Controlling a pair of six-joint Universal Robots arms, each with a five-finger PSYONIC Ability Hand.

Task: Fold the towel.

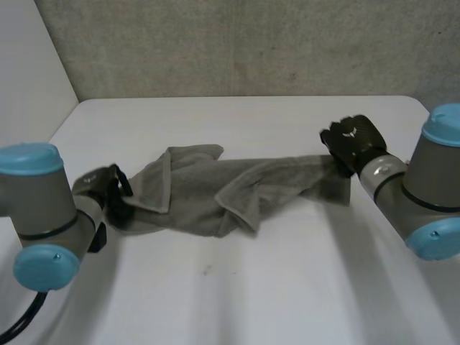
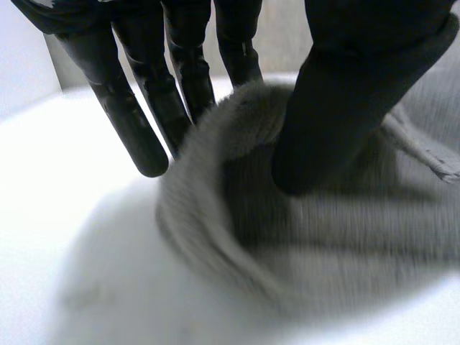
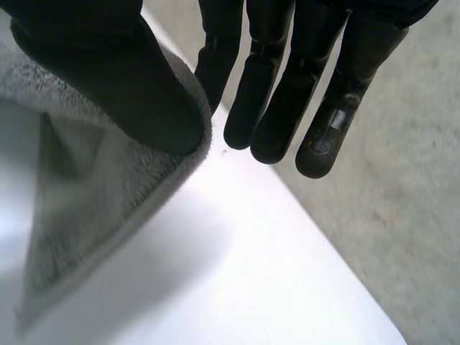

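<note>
Towel (image 1: 208,190) is being held crumpled along the counter (image 1: 287,287). Its 9 o'clock end is being pinched by the left robot hand (image 1: 111,188), and its 3 o'clock corner by the right robot hand (image 1: 351,142).

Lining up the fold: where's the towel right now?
Head view: the towel lies bunched across the table, strung between the left hand and the right hand, each pinching one end.

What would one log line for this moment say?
towel: crumpled, not yet folded | left hand: pinches one end | right hand: pinches opposite end
</note>
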